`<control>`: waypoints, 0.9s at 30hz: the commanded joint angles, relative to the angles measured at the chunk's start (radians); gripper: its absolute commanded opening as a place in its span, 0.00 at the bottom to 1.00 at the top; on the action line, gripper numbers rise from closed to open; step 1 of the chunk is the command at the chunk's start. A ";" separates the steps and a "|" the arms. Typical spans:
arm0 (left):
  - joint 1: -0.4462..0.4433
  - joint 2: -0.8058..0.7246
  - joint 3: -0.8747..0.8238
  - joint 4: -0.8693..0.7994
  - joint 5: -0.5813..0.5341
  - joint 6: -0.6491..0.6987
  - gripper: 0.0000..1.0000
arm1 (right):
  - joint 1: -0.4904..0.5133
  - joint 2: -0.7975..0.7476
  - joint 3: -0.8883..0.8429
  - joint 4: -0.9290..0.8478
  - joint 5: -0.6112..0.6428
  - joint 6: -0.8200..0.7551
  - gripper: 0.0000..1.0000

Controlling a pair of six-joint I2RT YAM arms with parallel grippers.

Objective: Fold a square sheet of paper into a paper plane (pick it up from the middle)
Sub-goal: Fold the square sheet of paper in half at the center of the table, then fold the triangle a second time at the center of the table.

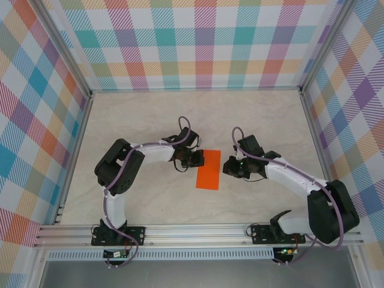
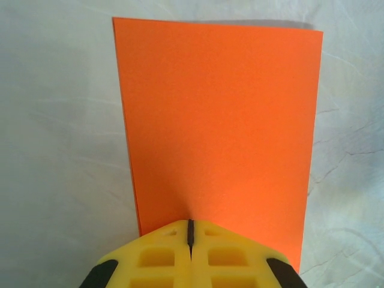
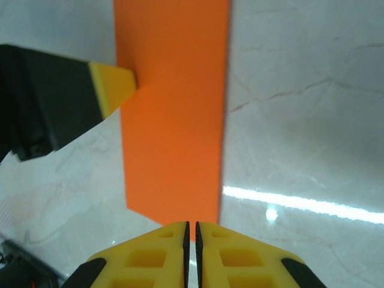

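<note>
Left of centre in the top view: left tool sits at the upper left edge of the sheet. In its own wrist view the yellow fingers are pressed together, a hairline dark slit between them, with the tips overlapping the sheet's near edge. Cannot tell if it pinches the paper or only bears down on it.

Centre: the sheet lies on the pale surface between the two tools. It reads as a tall rectangle rather than a square, so I judge it folded once in half. No nose or wings yet, so the plane looks far from done.

Right of centre: right tool is just beside the sheet's right edge. In the right wrist view its fingers are drawn nearly together, with orange showing in the narrow gap. It looks to be hovering, not holding the sheet.

Risks, as judged:
- Thin paper touched by the left tool only: if that tool pulls, it may tear or slide out of a grip.
- If the left tool lets go early, the layers could spring open or shift and the next crease would run crooked.
- A tip dragged sideways could wrinkle the sheet.

Count: one sheet, two tools, two arms, one surface.
</note>
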 commanded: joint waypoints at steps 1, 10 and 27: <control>0.030 -0.012 0.001 -0.172 -0.067 0.064 0.02 | 0.005 0.059 0.045 0.021 0.056 0.043 0.18; 0.086 -0.209 -0.083 -0.182 -0.151 -0.143 0.37 | 0.057 0.293 0.171 0.129 -0.130 0.007 0.28; 0.130 -0.474 -0.345 -0.155 -0.189 -0.280 0.75 | 0.147 0.374 0.148 0.053 -0.028 0.127 0.21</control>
